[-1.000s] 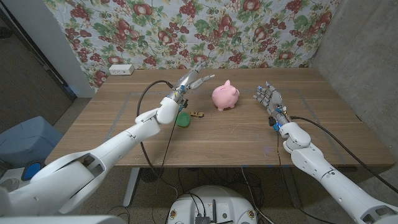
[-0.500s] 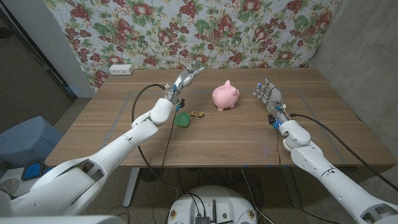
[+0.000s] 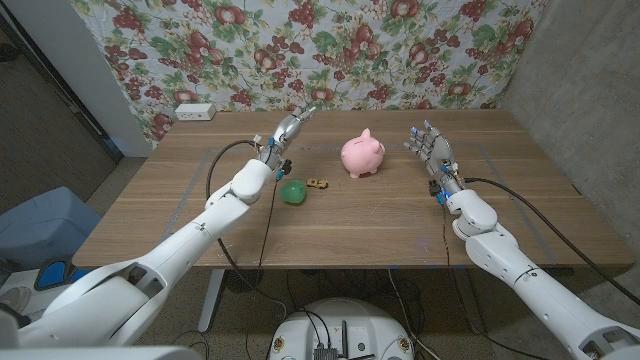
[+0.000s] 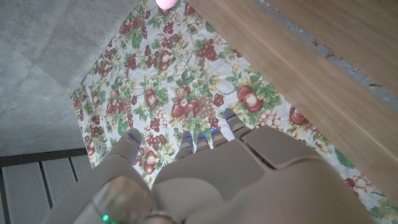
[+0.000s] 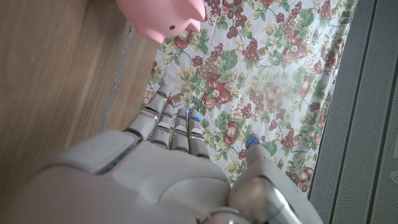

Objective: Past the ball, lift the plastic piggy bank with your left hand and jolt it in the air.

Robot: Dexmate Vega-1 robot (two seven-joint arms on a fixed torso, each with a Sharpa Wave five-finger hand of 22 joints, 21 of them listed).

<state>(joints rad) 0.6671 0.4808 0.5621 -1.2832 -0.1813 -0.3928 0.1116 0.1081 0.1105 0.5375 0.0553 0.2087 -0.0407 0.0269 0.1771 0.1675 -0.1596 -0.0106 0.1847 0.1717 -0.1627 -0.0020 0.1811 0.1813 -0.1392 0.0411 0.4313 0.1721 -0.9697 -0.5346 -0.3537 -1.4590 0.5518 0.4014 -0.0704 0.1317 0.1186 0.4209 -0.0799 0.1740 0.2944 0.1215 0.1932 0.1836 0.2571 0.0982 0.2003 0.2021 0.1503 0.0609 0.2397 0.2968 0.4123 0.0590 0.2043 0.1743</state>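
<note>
The pink plastic piggy bank (image 3: 363, 156) stood on the wooden table (image 3: 380, 215) near its middle, toward the far side, snout turned to the robot's right; nothing touched it. The left hand (image 3: 284, 131) hung above the table to the left of the piggy bank and well apart from it, its fingers stretched out toward the floral cloth (image 3: 400, 45) behind the table and holding nothing; the left wrist view showed the back of that hand (image 4: 205, 180) with fingers extended and a sliver of pink (image 4: 165, 5) at the frame's edge. A green ball (image 3: 293, 191) lay on the table nearer the robot than the left hand, with a small tan object (image 3: 317, 183) just beside it, too small to identify. The right hand (image 3: 432, 152) stood to the right of the piggy bank, fingers upright, spread and empty; its wrist view (image 5: 168, 155) caught the piggy bank (image 5: 163, 18) beyond its fingertips. A white box (image 3: 195, 111) sat at the table's far left edge.
</note>
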